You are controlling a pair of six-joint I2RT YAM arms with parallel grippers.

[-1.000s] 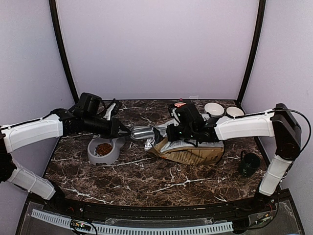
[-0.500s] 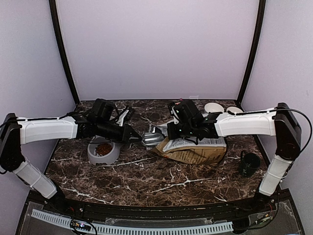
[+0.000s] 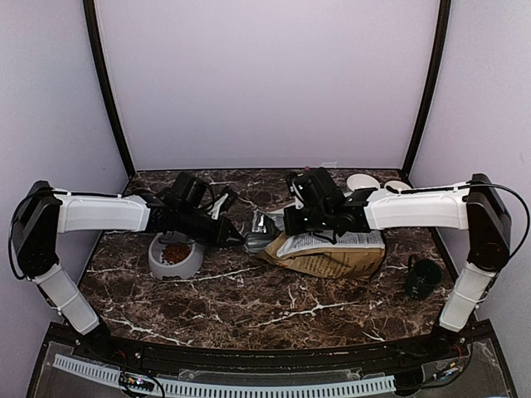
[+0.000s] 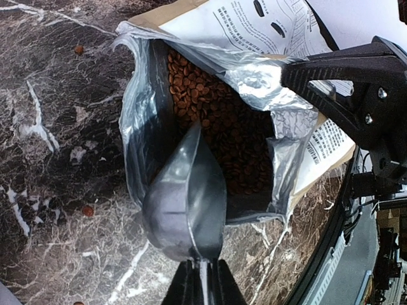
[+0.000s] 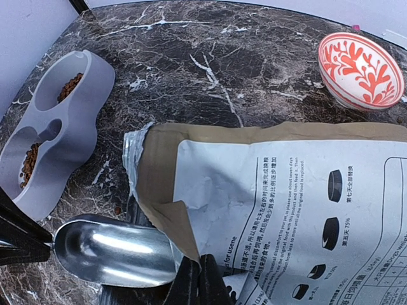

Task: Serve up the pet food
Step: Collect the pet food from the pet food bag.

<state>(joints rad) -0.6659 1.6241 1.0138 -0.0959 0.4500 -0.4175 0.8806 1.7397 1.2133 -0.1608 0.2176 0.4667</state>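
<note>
The pet food (image 4: 216, 121) is a heap of reddish-brown kibble inside the open bag (image 5: 286, 203), which lies on its side. More kibble lies in the grey double bowl (image 3: 158, 267), in both wells in the right wrist view (image 5: 28, 162). My left gripper (image 4: 203, 279) is shut on the handle of a metal scoop (image 4: 187, 203). The scoop's tip is at the bag's mouth and its shiny inside (image 5: 114, 251) looks empty. My right gripper (image 5: 198, 279) is shut on the bag's torn top edge and holds the mouth open.
A red-patterned bowl (image 5: 359, 68) sits behind the bag. Two white bowls (image 3: 362, 183) stand at the back right, and a black cup (image 3: 423, 278) is at the right. Stray pellets (image 4: 88, 210) lie on the marble by the bag's mouth.
My left arm has moved right with the scoop, from beside the grey bowl to the bag's mouth. My right gripper has kept its hold on the bag.
</note>
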